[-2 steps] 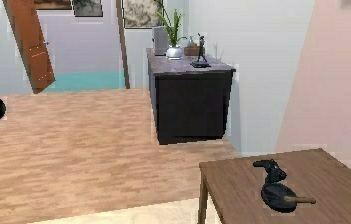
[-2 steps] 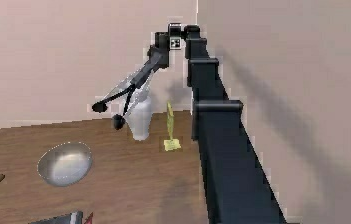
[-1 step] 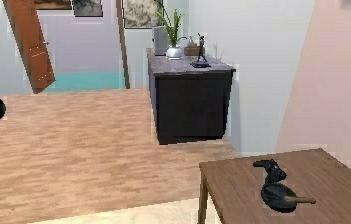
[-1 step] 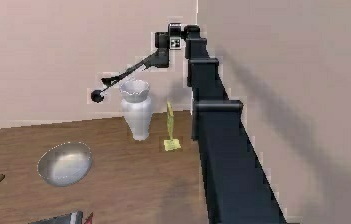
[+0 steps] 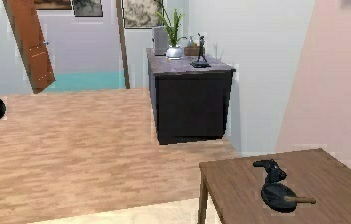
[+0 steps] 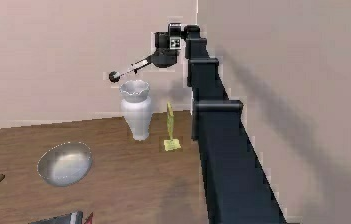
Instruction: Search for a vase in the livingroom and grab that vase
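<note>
A white vase (image 6: 136,113) with a narrow foot stands on the brown tabletop (image 6: 43,135) against the pale wall in the arm side view. The dark arm (image 6: 218,130) rises from the bottom edge, and the gripper (image 6: 116,75) reaches to the left just above the vase's rim. The gripper holds nothing.
A small gold statuette (image 6: 171,131) stands right of the vase, and a silver bowl (image 6: 65,163) lies left of it. Ahead, a dark cabinet (image 5: 190,98) carries a potted plant (image 5: 173,32) and a figurine (image 5: 200,55). A dark pan (image 5: 276,184) lies on the brown table (image 5: 323,175). An orange door (image 5: 30,42) stands at the far left.
</note>
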Robot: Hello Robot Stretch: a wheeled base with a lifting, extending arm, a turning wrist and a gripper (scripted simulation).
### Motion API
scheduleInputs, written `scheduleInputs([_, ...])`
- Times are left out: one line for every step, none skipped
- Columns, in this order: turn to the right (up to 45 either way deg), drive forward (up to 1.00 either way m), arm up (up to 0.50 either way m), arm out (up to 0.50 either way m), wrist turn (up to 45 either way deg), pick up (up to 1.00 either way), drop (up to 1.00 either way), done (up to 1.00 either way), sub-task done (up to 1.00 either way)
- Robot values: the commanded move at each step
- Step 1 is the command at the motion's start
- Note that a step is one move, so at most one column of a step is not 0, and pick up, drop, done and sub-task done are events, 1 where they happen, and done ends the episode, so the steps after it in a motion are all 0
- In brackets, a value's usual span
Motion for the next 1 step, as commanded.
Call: scheduleInputs([0.0, 0.0, -0.2, 0.0, 0.0, 0.0, 0.0, 0.0, 0.0])
